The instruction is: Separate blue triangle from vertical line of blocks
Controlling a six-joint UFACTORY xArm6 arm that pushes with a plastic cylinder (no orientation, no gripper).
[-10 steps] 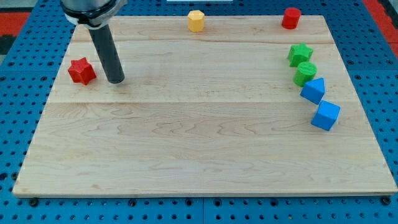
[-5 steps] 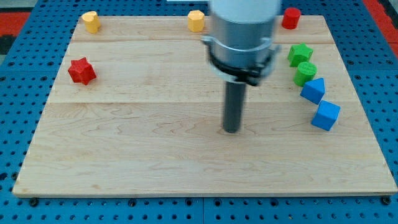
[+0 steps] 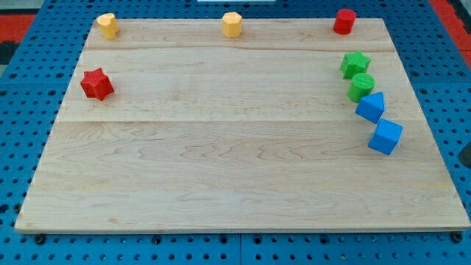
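Reading the board (image 3: 221, 169): wooden, with eight blocks on it. Most of the middle is bare.
Red star (image 3: 96, 84): alone at about 9 o'clock from the board's centre, well away from the job.
Yellow block (image 3: 107, 25): at 11 o'clock on the far edge. Its shape is unclear.
Yellow hexagon (image 3: 232, 24): at 12 o'clock on the far edge.
Red block (image 3: 344, 21): at 1 o'clock in the far corner, apart from the line.
Vertical line: runs down the 3 o'clock side, leaning slightly to the view's right as it descends. From the top it is green star (image 3: 355, 64), green round block (image 3: 361, 87), blue triangle (image 3: 371, 107), blue cube (image 3: 385, 136).
Blue triangle: third in the line. The green round block is tight at its 11 o'clock and the blue cube just beside its 5 o'clock. I cannot tell whether they touch.
My tip: partly in view at the picture's right edge, off the board's 3 o'clock side, to the right of the blue cube. There is no jaw to be wide or narrow, and it holds nothing.
Step in hand: the approach, as I judge it. The triangle is not yet separated.
Doing it well: I would come round to the triangle's 3 o'clock face and push straight toward 9 o'clock into the open wood.
Risk: the strip at the board's 3 o'clock edge looks narrow. An off-centre push would likely spin the triangle or drag a neighbour along.
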